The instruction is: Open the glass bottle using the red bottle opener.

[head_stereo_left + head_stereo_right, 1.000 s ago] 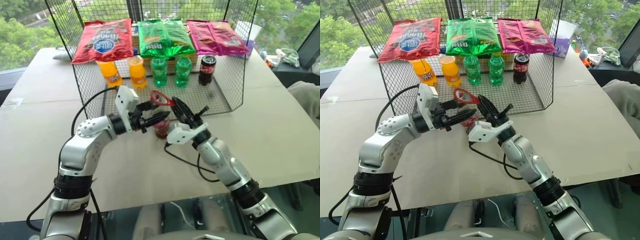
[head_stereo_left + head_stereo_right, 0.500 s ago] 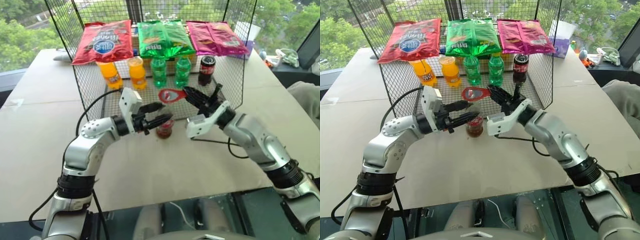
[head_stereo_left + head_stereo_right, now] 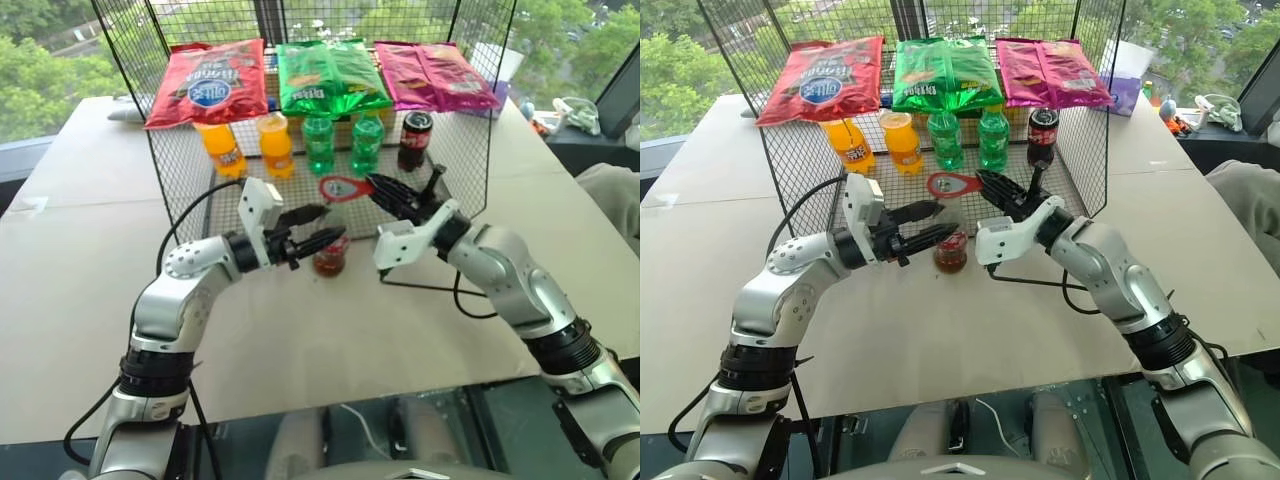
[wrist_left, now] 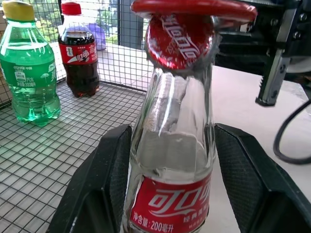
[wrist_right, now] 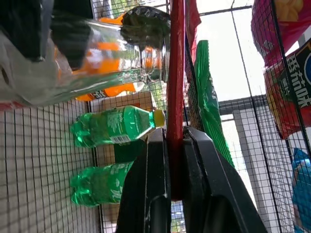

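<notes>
The glass bottle (image 4: 170, 160) stands on the table just in front of the wire cage's open edge, its red cap (image 4: 181, 40) tipped askew on the neck but not yet off. The left gripper (image 4: 170, 179) has its fingers apart around the bottle's body. The right gripper (image 5: 172, 165) is clamped on the red bottle opener (image 3: 953, 184), whose loop sits at the cap, so the lift remains.

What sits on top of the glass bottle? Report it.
A red cap sits tilted on the glass bottle mouth, with the red bottle opener head right above it. The rim under the cap is covered, so whether it is fully off is unclear.
</notes>
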### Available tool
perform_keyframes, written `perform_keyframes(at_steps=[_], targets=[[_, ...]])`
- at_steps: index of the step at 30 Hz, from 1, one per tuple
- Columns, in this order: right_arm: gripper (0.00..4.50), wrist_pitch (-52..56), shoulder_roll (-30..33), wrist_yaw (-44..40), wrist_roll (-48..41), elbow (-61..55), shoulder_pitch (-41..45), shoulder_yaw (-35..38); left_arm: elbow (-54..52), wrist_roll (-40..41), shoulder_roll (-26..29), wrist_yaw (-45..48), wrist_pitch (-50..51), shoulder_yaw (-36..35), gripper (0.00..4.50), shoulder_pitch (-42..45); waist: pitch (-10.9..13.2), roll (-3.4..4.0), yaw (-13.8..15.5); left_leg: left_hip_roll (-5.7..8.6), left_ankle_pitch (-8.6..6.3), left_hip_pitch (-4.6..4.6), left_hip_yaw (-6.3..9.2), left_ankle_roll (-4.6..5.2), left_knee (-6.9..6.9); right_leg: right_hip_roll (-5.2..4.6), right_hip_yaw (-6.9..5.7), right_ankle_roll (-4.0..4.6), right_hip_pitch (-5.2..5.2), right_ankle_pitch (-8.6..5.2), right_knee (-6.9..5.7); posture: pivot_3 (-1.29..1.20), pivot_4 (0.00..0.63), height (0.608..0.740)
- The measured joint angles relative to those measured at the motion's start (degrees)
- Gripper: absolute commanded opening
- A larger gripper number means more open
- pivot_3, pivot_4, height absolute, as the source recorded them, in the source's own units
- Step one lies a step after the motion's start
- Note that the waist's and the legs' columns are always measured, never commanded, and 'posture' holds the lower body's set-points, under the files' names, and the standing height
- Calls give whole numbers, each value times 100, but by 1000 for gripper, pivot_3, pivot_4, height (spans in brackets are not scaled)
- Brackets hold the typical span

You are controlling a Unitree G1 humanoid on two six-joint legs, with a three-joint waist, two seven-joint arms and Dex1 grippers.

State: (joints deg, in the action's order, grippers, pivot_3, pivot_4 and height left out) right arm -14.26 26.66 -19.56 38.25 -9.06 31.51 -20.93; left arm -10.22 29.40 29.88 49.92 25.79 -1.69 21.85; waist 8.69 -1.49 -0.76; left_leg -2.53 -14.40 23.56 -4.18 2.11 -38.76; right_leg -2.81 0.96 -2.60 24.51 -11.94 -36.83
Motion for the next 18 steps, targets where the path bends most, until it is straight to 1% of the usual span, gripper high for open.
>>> perform_keyframes(at_steps=[8,18], targets=[[0,-141,-49,-17,-171,18,-33,-1,-56,11,17,13,-29,-48,2685,-99,0,0,3,0,0,-2,0,0,0,0,-1,0,-1,0,0,0,150,740],[0,-244,-317,-57,-302,186,19,-62,-105,4,81,27,-29,-73,2685,-145,0,0,20,1,0,-1,1,0,0,-1,-2,0,-1,0,0,0,150,740]])
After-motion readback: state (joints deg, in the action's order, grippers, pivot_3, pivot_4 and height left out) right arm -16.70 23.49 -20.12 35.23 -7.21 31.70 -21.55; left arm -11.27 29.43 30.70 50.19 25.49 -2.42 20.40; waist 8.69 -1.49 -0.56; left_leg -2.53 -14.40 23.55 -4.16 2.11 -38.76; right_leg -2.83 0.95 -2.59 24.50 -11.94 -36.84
